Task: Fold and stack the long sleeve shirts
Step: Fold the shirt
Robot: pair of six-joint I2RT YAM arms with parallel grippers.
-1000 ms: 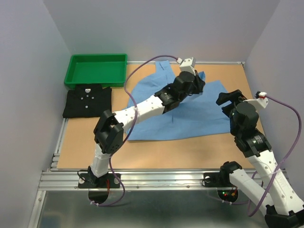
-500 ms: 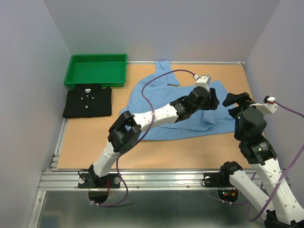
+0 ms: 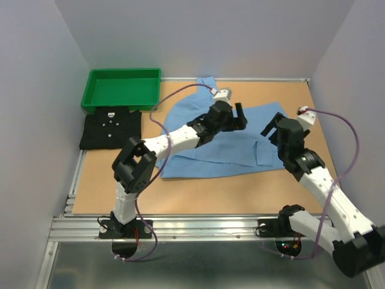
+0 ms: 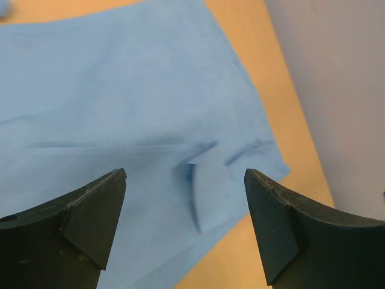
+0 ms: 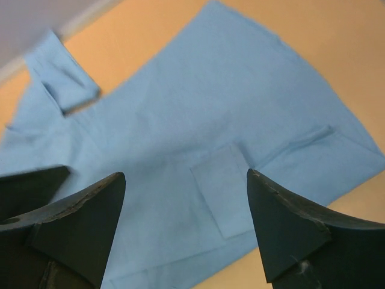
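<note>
The light blue long sleeve shirt (image 3: 240, 150) lies spread and partly folded in the middle of the table, with one sleeve reaching toward the back edge. The black long sleeve shirt (image 3: 110, 129) lies folded in a rectangle at the left. My left gripper (image 3: 239, 115) hovers open over the blue shirt's upper middle. In the left wrist view my left gripper (image 4: 185, 174) is empty above the blue cloth (image 4: 120, 102). My right gripper (image 3: 271, 126) stands open over the shirt's right part. The right wrist view shows my right gripper (image 5: 185, 176) empty above the end of the shirt's folded-over sleeve (image 5: 222, 195).
A green tray (image 3: 123, 89) stands at the back left, just behind the black shirt. Bare wooden table (image 3: 198, 192) shows along the front of the blue shirt. Grey walls close in the left, back and right sides.
My left gripper carried the blue cloth rightward, opened and let it go, then drew back left. My right gripper swung left over the shirt's right side.
</note>
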